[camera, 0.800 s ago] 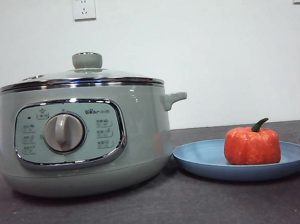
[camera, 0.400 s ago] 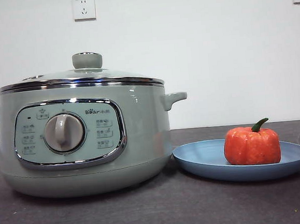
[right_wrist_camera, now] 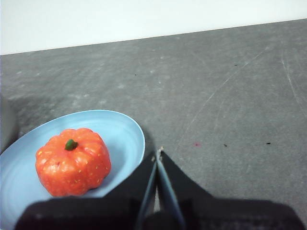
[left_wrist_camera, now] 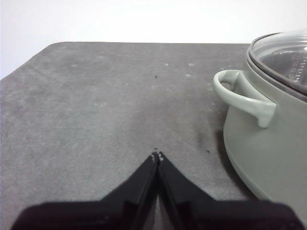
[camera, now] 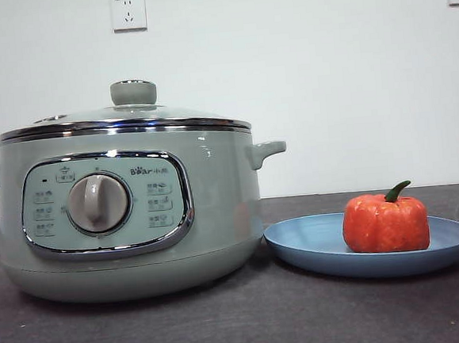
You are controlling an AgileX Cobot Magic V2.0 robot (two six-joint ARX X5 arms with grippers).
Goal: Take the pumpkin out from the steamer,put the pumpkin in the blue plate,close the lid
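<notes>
The sage-green steamer (camera: 130,219) stands at the left of the front view with its glass lid (camera: 130,116) seated on the rim. The orange-red pumpkin (camera: 385,223) sits upright in the blue plate (camera: 315,244) to the steamer's right. No arm shows in the front view. In the left wrist view my left gripper (left_wrist_camera: 157,155) is shut and empty over bare table, beside the steamer's handle (left_wrist_camera: 242,96). In the right wrist view my right gripper (right_wrist_camera: 158,153) is shut and empty just outside the plate's rim (right_wrist_camera: 136,139), near the pumpkin (right_wrist_camera: 73,162).
The dark grey table (camera: 241,321) runs under everything, with its far edge and rounded corner in the left wrist view (left_wrist_camera: 57,48). A white wall with two sockets (camera: 128,12) stands behind.
</notes>
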